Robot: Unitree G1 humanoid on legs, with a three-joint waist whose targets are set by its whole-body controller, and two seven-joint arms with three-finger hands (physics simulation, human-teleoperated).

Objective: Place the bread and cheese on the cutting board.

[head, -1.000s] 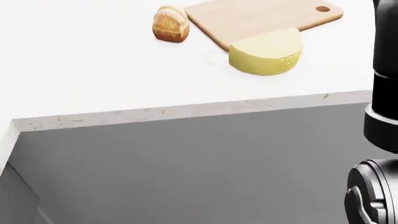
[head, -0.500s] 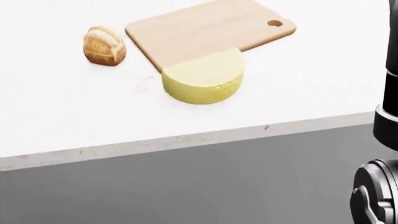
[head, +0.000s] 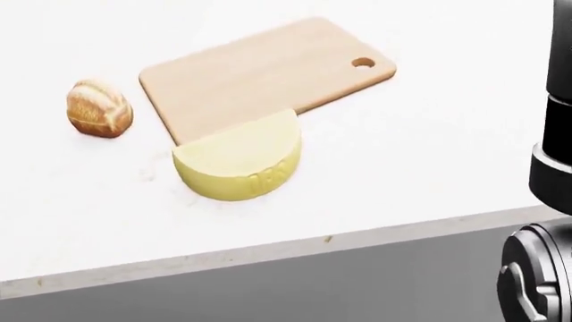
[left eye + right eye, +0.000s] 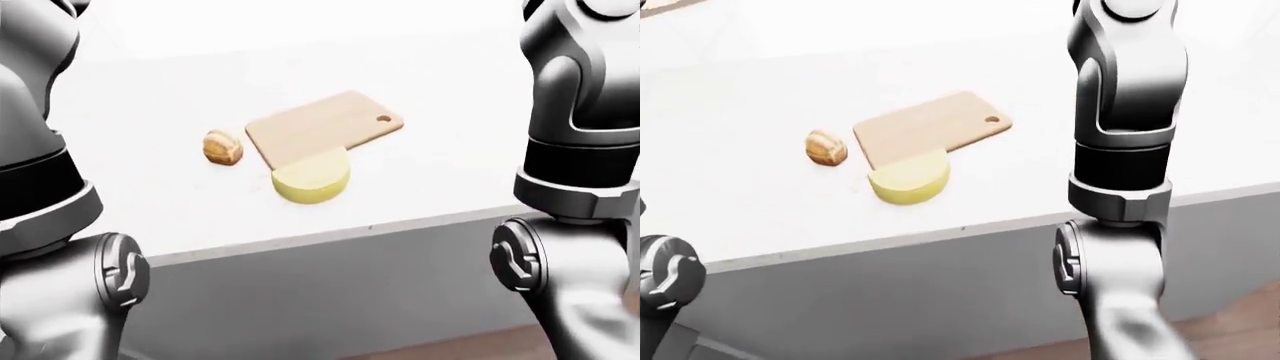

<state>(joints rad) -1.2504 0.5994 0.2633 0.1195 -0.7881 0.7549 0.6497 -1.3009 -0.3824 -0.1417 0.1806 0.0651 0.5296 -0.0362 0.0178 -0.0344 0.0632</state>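
A light wooden cutting board [image 3: 259, 77] with a hole in one corner lies on the white counter [image 3: 429, 154]. A pale yellow half wheel of cheese [image 3: 239, 161] rests on the counter with its flat cut side against the board's lower edge. A small brown bread roll [image 3: 98, 107] sits on the counter just left of the board, apart from it. Neither hand shows in any view. Only my left arm [image 4: 50, 225] and right arm [image 4: 580, 150] show, at the picture's sides and away from the food.
The counter's speckled edge [image 3: 268, 251] runs across the lower head view, with a grey cabinet front [image 4: 330, 300] beneath it. A strip of wooden floor [image 4: 1240, 330] shows at the right-eye view's bottom right. My right arm's dark joint [image 3: 541, 275] fills the head view's right edge.
The whole head view has shifted: board, cheese and bread now sit lower and further left, and less cabinet front shows. The camera moved; the things themselves have not.
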